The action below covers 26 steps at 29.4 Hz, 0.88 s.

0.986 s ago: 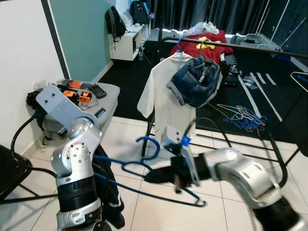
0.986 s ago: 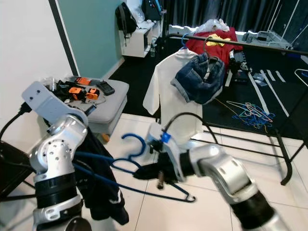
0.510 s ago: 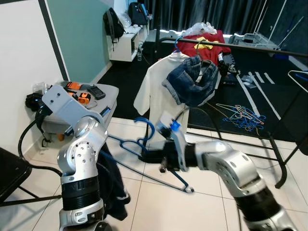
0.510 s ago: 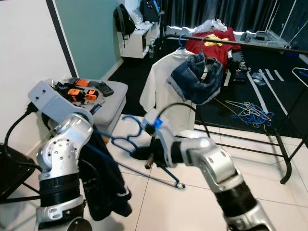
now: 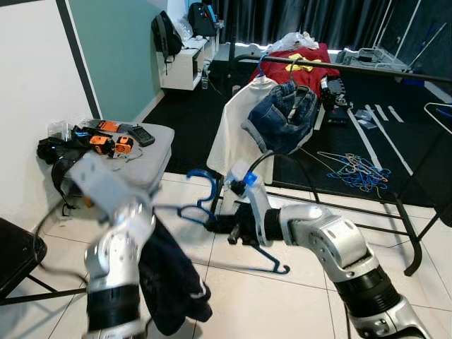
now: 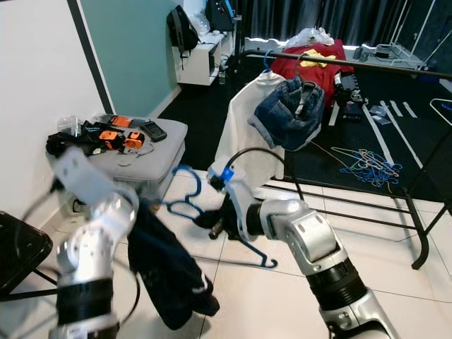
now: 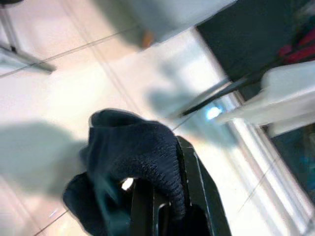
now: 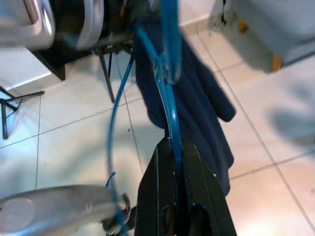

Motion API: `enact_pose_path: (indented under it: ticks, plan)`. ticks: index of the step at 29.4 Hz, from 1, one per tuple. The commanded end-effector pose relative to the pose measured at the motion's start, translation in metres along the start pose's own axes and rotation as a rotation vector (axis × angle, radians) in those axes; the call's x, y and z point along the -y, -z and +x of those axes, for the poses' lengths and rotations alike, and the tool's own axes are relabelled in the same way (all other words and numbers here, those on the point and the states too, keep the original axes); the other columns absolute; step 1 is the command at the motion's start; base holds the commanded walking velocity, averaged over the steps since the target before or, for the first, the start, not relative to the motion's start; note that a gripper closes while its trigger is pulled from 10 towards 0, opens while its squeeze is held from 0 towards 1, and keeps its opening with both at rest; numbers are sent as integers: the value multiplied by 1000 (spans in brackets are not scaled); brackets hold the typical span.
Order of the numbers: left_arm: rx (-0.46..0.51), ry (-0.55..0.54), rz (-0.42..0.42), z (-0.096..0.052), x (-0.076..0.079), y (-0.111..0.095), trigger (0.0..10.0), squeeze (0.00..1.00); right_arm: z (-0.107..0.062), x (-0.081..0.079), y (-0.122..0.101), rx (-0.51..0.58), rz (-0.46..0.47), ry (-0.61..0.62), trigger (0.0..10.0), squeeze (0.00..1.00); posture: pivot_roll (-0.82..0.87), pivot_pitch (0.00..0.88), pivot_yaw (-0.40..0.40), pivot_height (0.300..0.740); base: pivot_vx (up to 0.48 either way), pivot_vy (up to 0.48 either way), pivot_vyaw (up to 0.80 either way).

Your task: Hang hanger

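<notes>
Carrying step judged in hand: blue hanger [image 5: 212, 212] is held low over the tiled floor, well short of the clothes rail [image 5: 339, 68] | next: hook must be lifted over that rail | right gripper [image 8: 172, 147] clenched on hanger wire | left gripper [image 7: 165, 196] clamped on dark garment [image 6: 166, 265]

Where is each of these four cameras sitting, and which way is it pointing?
Left eye view: on the head, looking forward and down at the blue hanger, clothes rack and both silver arms.
Right eye view: beside it, same scene.
Left wrist view: along the left gripper, shut on the dark garment, above floor tiles.
Right wrist view: along the right gripper, shut on the hanger.
All four show that garment.
</notes>
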State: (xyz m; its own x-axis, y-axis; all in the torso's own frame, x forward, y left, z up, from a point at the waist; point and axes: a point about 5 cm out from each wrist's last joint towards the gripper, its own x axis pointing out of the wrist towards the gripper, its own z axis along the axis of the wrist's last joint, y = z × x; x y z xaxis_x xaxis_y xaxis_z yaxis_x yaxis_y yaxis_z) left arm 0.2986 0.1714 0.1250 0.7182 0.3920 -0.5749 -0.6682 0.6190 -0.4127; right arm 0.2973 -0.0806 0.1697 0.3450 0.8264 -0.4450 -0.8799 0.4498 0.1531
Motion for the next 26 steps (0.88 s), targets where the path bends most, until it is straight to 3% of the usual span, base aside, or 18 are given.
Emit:
enact_pose_path:
  ticks: [1,26]
  plan:
    - [-10,416,-250,-88,121,-22,10000,0,-9,-4,-20,100,-71,-25,10000,0,-102,0,17,740,0,0,0]
    - [-10,416,-250,-88,121,-22,10000,0,-9,-4,-20,100,-71,-25,10000,0,-102,0,17,740,0,0,0]
